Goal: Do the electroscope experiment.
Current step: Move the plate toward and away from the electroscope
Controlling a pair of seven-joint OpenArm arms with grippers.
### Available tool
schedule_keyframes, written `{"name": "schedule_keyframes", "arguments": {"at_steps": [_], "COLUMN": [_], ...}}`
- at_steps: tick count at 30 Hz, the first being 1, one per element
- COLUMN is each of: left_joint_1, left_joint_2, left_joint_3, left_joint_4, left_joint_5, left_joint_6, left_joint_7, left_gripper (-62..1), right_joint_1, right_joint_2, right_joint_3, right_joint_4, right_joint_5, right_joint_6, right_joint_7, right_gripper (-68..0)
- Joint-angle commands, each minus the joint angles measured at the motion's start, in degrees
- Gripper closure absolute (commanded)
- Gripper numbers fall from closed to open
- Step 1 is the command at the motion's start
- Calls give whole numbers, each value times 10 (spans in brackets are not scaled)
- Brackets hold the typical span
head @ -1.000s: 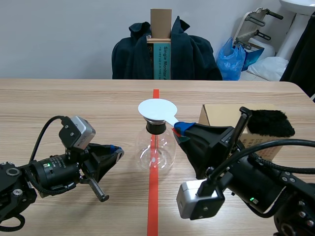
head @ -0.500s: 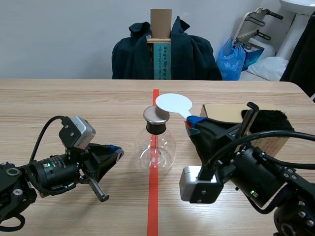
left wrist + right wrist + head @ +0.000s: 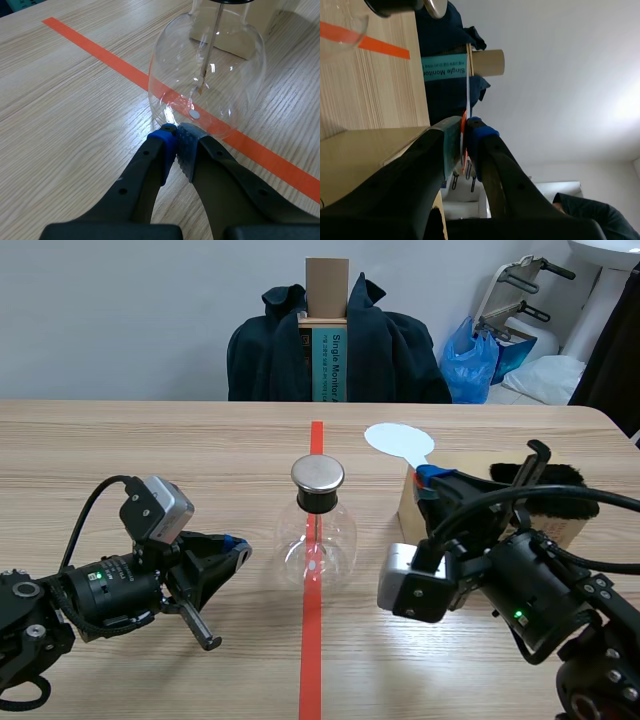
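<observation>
White disc [image 3: 399,440] gone from over flask [image 3: 317,540] toward box [image 3: 408,502]; right gripper [image 3: 427,478] pinches its handle. Left gripper [image 3: 176,142] pressed together, empty. Probably best: rub disc flat on fur [image 3: 565,478].

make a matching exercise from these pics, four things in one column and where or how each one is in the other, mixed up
Column one
1. glass flask
2. white disc
3. black fur pad
4. left gripper

Column two
A. shut on nothing, tips close to the flask's base
B. standing on the orange-red tape line
C. clamped by the right gripper, raised above the table
D. lying on top of the cardboard box

Pairs: 1-B, 2-C, 3-D, 4-A
</observation>
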Motion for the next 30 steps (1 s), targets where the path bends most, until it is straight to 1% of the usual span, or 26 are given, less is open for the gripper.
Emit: {"name": "schedule_keyframes", "arguments": {"at_steps": [1,6,11,22,25,30], "left_joint_1": [-8,-8,-8,-8,-8,-8], "left_joint_2": [0,0,0,0,0,0], "left_joint_3": [-1,-1,-1,-1,-1,-1], "left_joint_4": [9,9,9,9,9,9], "left_joint_5": [-6,-6,-6,-6,-6,-6], "left_joint_6": [-1,-1,-1,-1,-1,-1], "left_joint_7": [-12,-12,-12,-12,-12,-12], "left_gripper": [-28,-28,-28,-28,-28,-28], "right_joint_1": [7,7,7,7,7,7], "right_joint_2": [2,2,2,1,1,1], "right_joint_3": [4,4,4,4,4,4], "right_joint_4": [13,13,13,13,13,13], "right_joint_5": [3,-7,-11,-23,-27,-31], "right_joint_6": [-6,-6,-6,-6,-6,-6], "right_joint_7": [-2,6,49,169,187,201], "right_gripper": [-8,-8,-8,-8,-8,-8]}}
